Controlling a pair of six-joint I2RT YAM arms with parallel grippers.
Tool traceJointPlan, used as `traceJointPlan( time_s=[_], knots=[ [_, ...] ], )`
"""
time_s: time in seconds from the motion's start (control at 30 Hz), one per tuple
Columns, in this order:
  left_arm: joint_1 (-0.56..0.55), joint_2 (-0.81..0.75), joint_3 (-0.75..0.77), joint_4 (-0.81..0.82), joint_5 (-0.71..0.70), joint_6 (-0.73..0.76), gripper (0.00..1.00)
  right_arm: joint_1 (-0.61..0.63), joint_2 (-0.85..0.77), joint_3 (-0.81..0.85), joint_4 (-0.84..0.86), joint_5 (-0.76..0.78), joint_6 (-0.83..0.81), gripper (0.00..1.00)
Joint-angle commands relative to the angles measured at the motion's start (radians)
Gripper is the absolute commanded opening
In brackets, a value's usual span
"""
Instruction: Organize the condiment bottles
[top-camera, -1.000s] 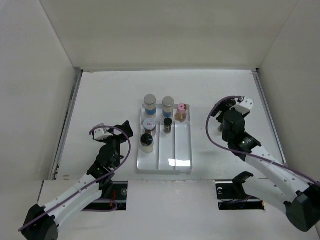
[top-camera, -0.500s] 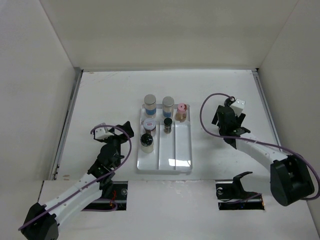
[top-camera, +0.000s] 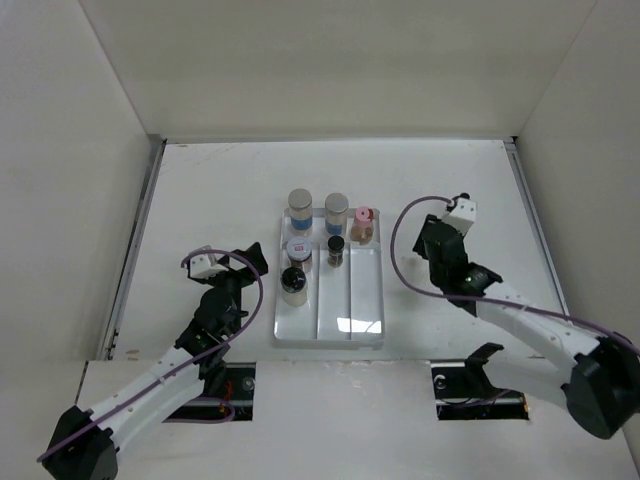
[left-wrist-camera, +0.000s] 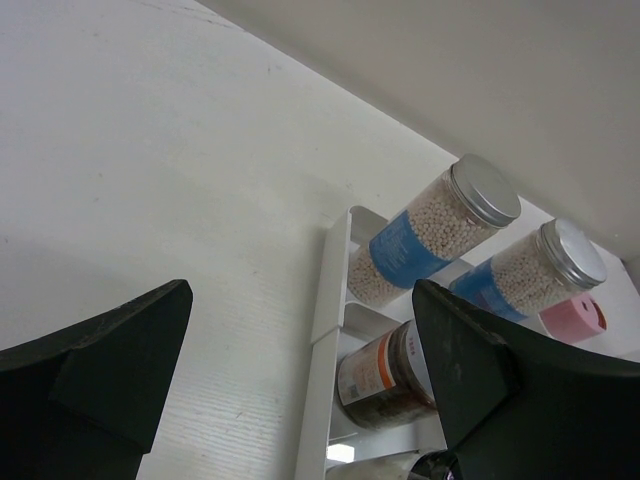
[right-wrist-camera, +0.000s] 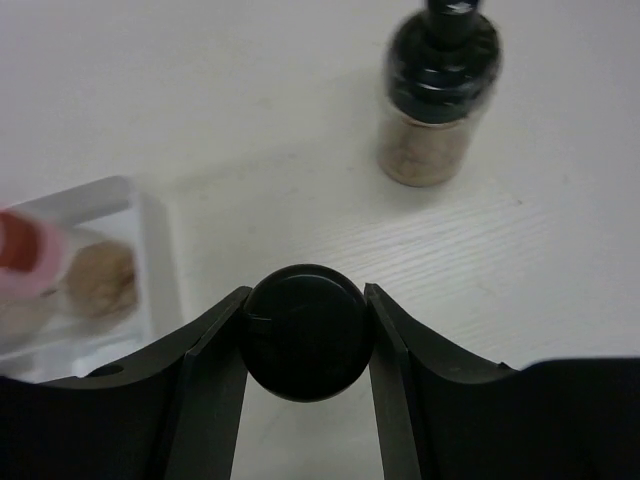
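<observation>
In the right wrist view my right gripper (right-wrist-camera: 305, 300) is shut on the round black cap of a small condiment bottle (right-wrist-camera: 305, 345), seen from above. A second black-capped bottle (right-wrist-camera: 438, 95) with brownish contents stands just beyond it on the table. In the top view the right gripper (top-camera: 432, 240) sits right of the white tray (top-camera: 365, 330). The tray holds two grey-lidded jars (top-camera: 300, 205) (top-camera: 337, 210), a pink-capped bottle (top-camera: 362, 223), a small black-capped bottle (top-camera: 336, 249), a red-and-white-lidded jar (top-camera: 298, 250) and a black-capped one (top-camera: 293, 281). My left gripper (top-camera: 250, 258) is open, left of the tray.
The tray's near half has bare lanes (top-camera: 333, 300). The left wrist view shows the tray's left rim (left-wrist-camera: 325, 370), the blue-labelled jars (left-wrist-camera: 435, 240) and an orange-labelled jar (left-wrist-camera: 385, 375) between the open fingers. White walls enclose the table on three sides.
My right gripper has shifted left and down toward the tray and closed on the black bottle cap. The left arm has stayed where it was.
</observation>
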Motion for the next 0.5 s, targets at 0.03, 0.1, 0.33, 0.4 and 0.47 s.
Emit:
traceJointPlan(
  time_s=[0.03,0.1,0.33,0.4,0.47],
  knots=[
    [-0.002,-0.01,-0.004,0.041,0.005,-0.007,0.94,0.219,-0.15,0.027,-0.066,0.066,0.015,0.43],
    [0.007,0.002,0.0,0.037,0.014,-0.008,0.94,0.359,-0.175,0.041,-0.08,0.057,0.05,0.44],
    [0.007,-0.007,0.001,0.03,0.016,-0.005,0.94,0.711,0.081,0.196,-0.025,0.073,0.081,0.45],
    [0.004,-0.016,-0.003,0.03,0.006,-0.005,0.94,0.746,0.173,0.242,0.004,0.078,0.063,0.45],
    [0.01,-0.012,-0.004,0.03,0.009,-0.005,0.94,0.754,0.248,0.268,0.038,0.072,0.047,0.45]
  ],
)
